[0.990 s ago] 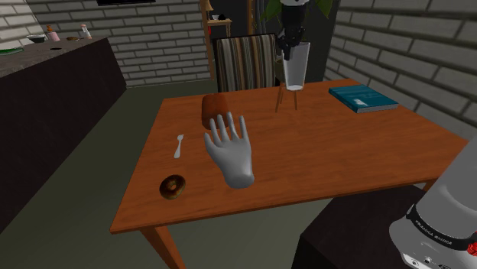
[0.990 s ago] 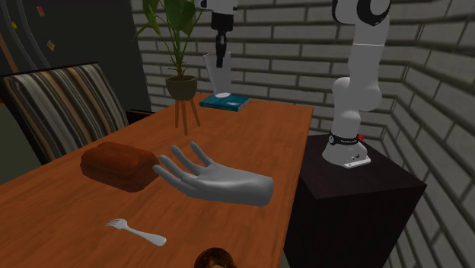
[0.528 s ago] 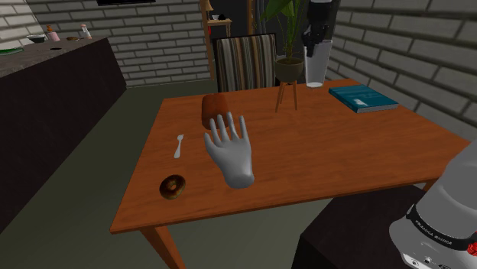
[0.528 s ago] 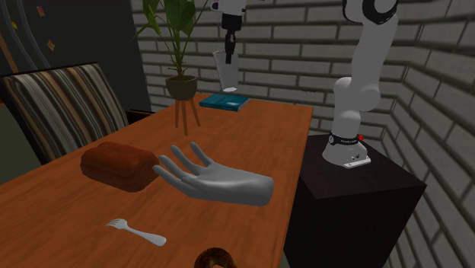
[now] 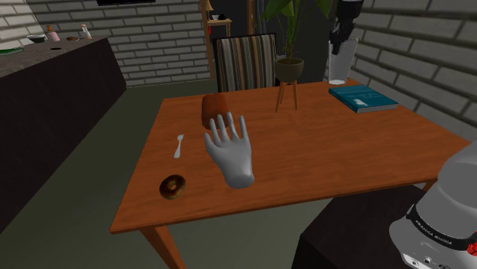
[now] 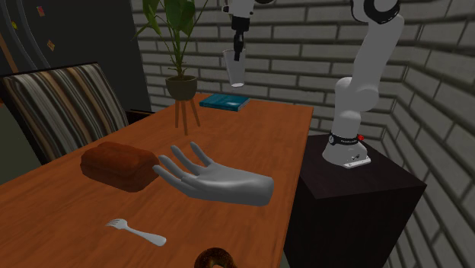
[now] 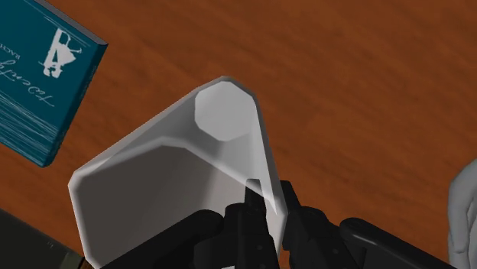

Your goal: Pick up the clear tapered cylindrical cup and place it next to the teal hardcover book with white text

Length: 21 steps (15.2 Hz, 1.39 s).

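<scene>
Clear tapered cup (image 5: 342,63), upright and aloft (rim clasped by the end effector (image 7: 264,218)), hangs over the table (image 5: 321,145) near the teal hardcover book (image 5: 364,98), which lies flat.

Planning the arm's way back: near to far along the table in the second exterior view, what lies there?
Doughnut → fork → grey model hand → potted plant on its stand → teal book. Left out: the brown loaf, level with the model hand, and the airborne cup.
</scene>
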Motion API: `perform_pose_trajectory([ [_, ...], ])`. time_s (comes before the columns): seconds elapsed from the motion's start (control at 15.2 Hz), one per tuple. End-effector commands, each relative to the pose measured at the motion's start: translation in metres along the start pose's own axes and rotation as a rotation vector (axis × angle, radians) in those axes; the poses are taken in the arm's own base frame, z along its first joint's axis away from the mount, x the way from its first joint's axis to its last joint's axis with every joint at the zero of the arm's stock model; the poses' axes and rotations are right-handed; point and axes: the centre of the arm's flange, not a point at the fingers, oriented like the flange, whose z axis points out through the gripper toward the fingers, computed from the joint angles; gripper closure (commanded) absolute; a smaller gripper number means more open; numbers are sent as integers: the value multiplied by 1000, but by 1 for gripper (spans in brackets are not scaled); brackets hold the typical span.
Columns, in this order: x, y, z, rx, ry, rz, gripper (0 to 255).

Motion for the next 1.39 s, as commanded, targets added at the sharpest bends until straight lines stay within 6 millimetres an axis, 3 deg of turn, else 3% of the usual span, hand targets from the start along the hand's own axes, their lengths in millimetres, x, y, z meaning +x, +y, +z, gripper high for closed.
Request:
perform_pose_trajectory([
  [0.0, -12, 25, 2, 0, 0, -1, 255],
  [1.12, -117, 223, 12, 0, 0, -1, 255],
  [1.32, -118, 221, 28, 0, 0, -1, 255],
])
